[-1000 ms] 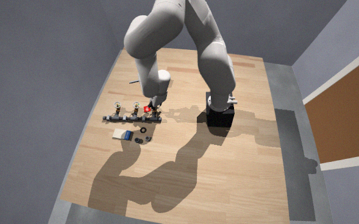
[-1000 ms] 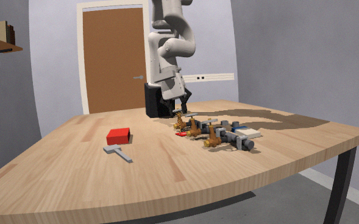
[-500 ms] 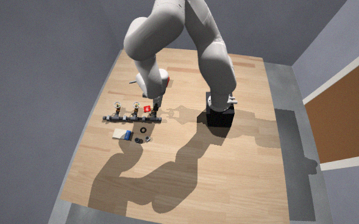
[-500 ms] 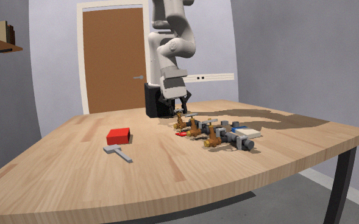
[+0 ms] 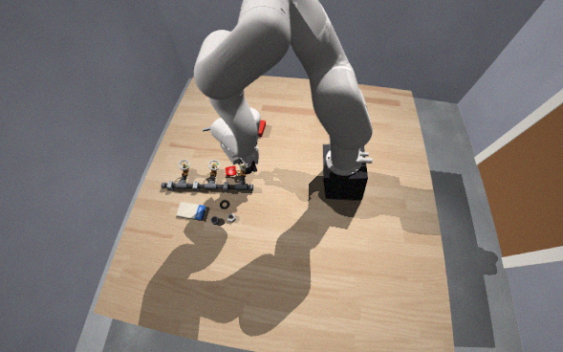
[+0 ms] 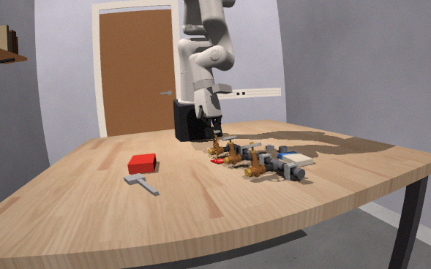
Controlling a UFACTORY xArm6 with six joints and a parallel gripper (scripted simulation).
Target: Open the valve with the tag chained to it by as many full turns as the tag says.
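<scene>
A grey pipe manifold (image 5: 207, 187) (image 6: 287, 169) carries three brass valves in a row. The left valve (image 5: 184, 168) (image 6: 255, 167) and the middle valve (image 5: 213, 168) (image 6: 233, 156) stand free with their handwheels on top. A red tag (image 5: 229, 170) (image 6: 217, 161) lies beside the valve nearest the robot base (image 5: 241, 176) (image 6: 215, 147). My gripper (image 5: 246, 167) (image 6: 215, 129) points straight down onto that valve and is shut on its handwheel, which the fingers hide.
A white and blue box (image 5: 191, 210) (image 6: 297, 158), a black ring (image 5: 224, 208), a nut (image 5: 230, 218) and a black cap (image 5: 215, 220) lie by the manifold. A red block (image 5: 261, 127) (image 6: 142, 163) and a grey hammer (image 6: 141, 181) lie apart. The robot base (image 5: 345, 184) (image 6: 188, 126) stands behind.
</scene>
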